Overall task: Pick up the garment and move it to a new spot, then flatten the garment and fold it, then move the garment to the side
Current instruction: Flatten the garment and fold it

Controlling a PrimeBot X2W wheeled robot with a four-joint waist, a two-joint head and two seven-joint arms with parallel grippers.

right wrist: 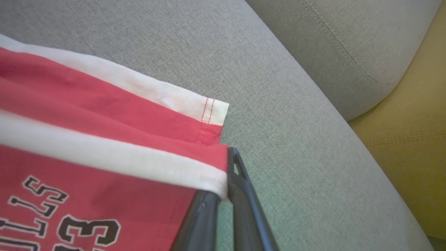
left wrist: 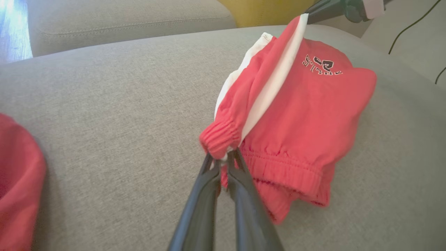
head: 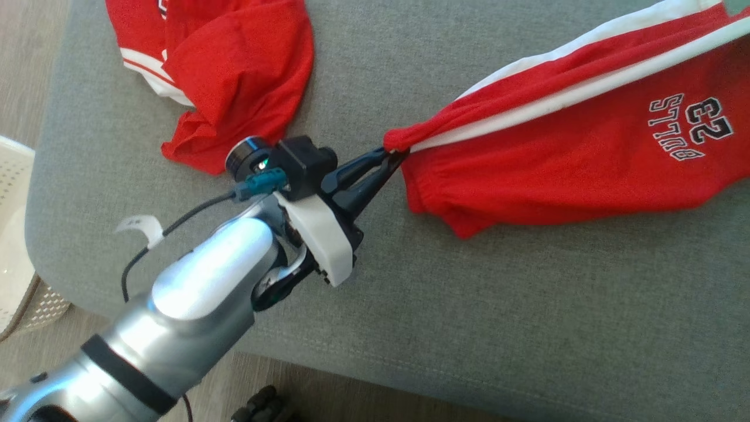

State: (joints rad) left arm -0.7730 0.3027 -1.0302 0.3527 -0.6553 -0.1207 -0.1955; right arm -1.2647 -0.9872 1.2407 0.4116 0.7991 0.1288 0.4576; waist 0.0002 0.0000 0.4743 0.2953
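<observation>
Left gripper [head: 391, 153]: clamped on the shorts' [head: 556, 164] waistband.
Right gripper [right wrist: 226, 181]: pinching the hem corner.
Advice: pull evenly taut, then lower flat onto the cushion [head: 469, 322].

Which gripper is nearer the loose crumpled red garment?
Left. The left gripper, shut on the waistband of the shorts, sits beside the crumpled garment; the right gripper clamps the shorts' far hem, well beyond.

Soft, even daylight. Glare whitens the forearm [head: 205, 275] behind the left gripper [head: 391, 154]. The shorts [left wrist: 306, 115] cast a faint shadow on the cushion [left wrist: 104, 104] just beyond the fingers [left wrist: 198, 209]. The fingers look blurred up close, and the wrist views bend at their edges.
</observation>
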